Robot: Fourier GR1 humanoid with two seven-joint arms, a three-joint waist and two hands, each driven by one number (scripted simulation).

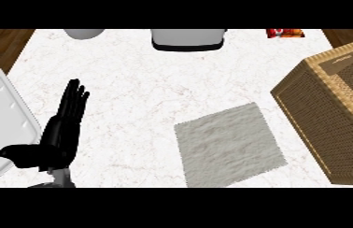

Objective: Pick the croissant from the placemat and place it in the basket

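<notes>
1. You see a white counter with thin pink lines.
2. At its far edge you see a grey round thing, a grey box and a red packet.
3. A white tray shows at the left edge.

- Placemat lies on the bench, near its front edge.
- Basket stands just right of the placemat.
- Left hand rests well left of it.

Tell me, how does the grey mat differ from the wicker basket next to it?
The placemat is pale grey; the basket is tan woven wicker. The placemat lies flat; the basket stands up with walls. Both are four-sided and sit askew on the counter.
</notes>
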